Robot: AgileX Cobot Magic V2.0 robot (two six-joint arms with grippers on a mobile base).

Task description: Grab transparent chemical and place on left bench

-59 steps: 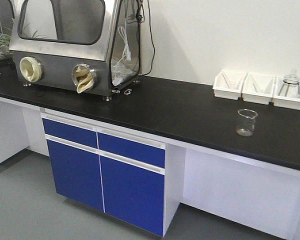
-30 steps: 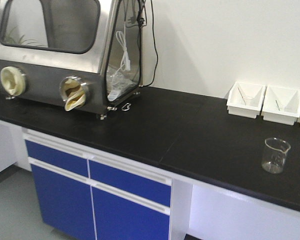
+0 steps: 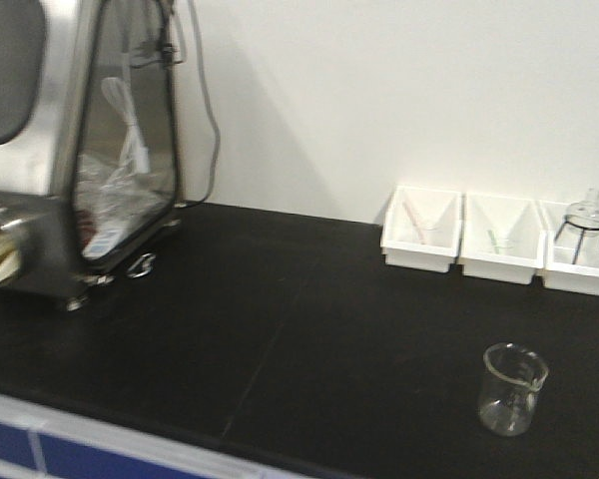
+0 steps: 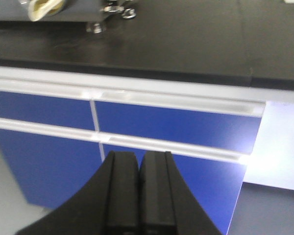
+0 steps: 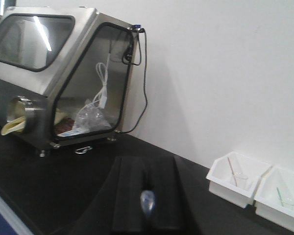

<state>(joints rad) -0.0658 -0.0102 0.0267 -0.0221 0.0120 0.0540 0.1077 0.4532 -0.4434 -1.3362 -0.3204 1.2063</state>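
My right gripper [image 5: 146,159] is shut on the transparent chemical [image 5: 147,201], a clear, faintly bluish pipette. Only its rounded bulb shows between the black fingers. The gripper is above the left bench [image 5: 44,183], whose black countertop runs along the white wall. The bench also shows in the front view [image 3: 280,329] and in the left wrist view [image 4: 186,39], with white trim and blue cabinet fronts [image 4: 176,125]. My left gripper [image 4: 138,155] is shut and empty, low in front of the blue drawers.
A steel glove box [image 3: 70,150] stands at the bench's left. A glass beaker [image 3: 511,387] stands near the front right. Three white trays [image 3: 422,232] line the wall: one holds a red-tipped pipette [image 5: 232,170], the second a green-tipped one [image 5: 281,196], the third a flask [image 3: 586,215].
The front view has closed in on the bench and shifted right. The glove box has slid to the left edge, and the beaker and trays look nearer.
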